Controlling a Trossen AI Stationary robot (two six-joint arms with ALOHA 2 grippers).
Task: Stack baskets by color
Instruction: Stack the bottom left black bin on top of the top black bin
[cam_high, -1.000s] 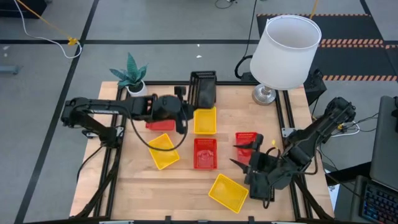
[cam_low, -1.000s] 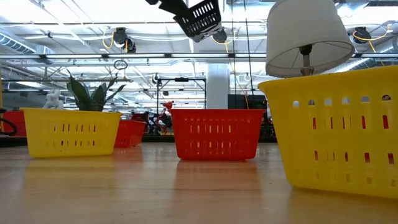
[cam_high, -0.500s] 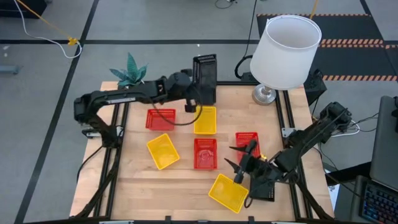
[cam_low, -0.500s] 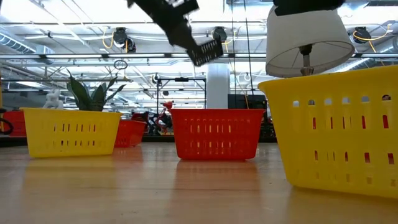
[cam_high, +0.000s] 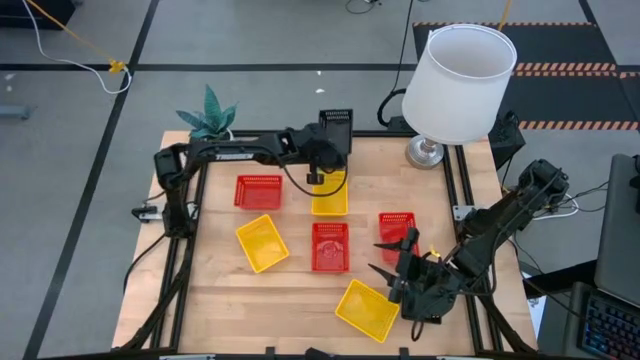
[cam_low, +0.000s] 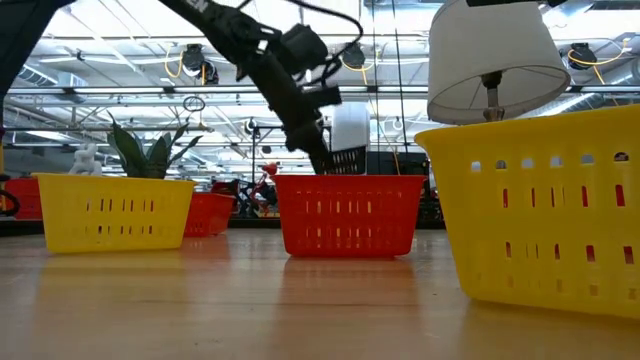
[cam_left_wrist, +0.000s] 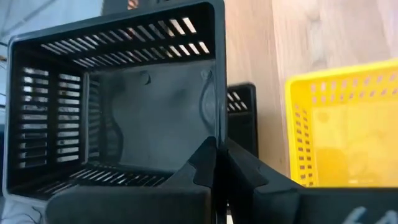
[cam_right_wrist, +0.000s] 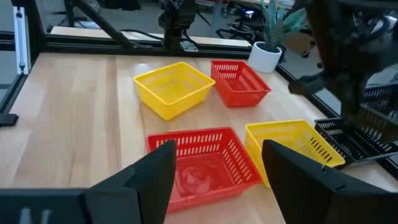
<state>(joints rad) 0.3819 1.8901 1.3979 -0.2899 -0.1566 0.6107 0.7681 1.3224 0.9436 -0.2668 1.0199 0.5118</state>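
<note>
Your left claw (cam_left_wrist: 216, 163) is pinched shut on the wall of a black basket (cam_left_wrist: 118, 118), hanging it over another black one (cam_left_wrist: 241, 115) at the tabletop's far edge. Right claw (cam_high: 392, 262) waits open over the red basket (cam_right_wrist: 202, 163). That thin one-wall grip could let it swing and land crooked instead of nesting.

Text/labels: TROSSEN on the left arm, high view.
Brands/nos.: TROSSEN on the left arm; none legible on baskets (cam_high: 330, 246) or lampshade (cam_high: 458, 82).

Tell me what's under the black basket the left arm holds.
Another black basket lies beneath the held black basket, its corner showing; the rest of it is covered.
</note>
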